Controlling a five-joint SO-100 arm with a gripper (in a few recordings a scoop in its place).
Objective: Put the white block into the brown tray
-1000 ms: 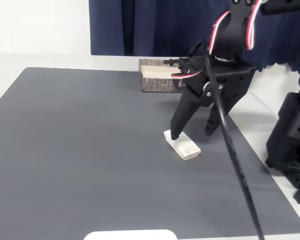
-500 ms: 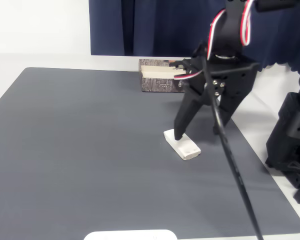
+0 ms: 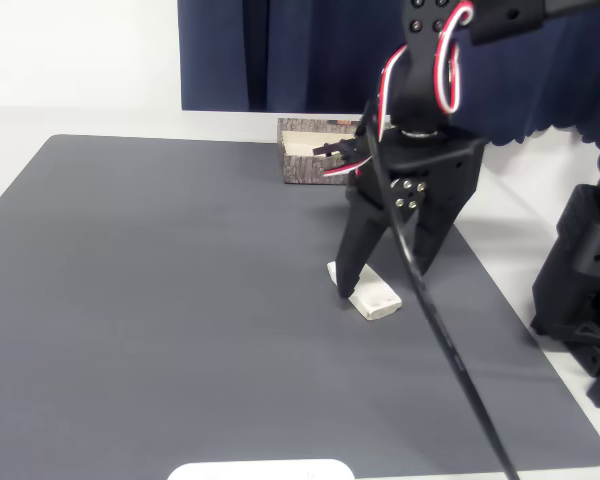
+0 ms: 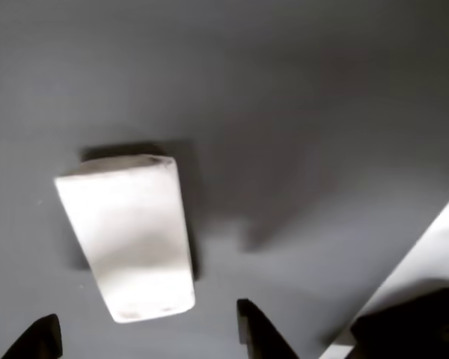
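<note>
The white block (image 3: 378, 297) lies flat on the grey mat, right of centre. My black gripper (image 3: 385, 278) stands open directly above it, tips close to the mat; one finger (image 3: 350, 270) covers the block's left end and the other hangs off to its right. In the wrist view the white block (image 4: 127, 235) lies lengthwise just ahead of my gripper (image 4: 146, 336), with the dark fingertips (image 4: 254, 329) on either side of its near end and not touching it. The brown tray (image 3: 305, 168), bark-patterned outside and pale inside, sits at the mat's far edge, partly hidden behind the arm.
A grey mat (image 3: 160, 300) covers the table. A flat white rounded plate (image 3: 260, 470) pokes in at the bottom edge. Black robot parts (image 3: 580, 290) stand at the right, off the mat. A dark blue curtain (image 3: 280, 50) hangs behind.
The gripper has turned slightly but hardly moved, keeping the open fingers around the white block. The block and tray have not moved.
</note>
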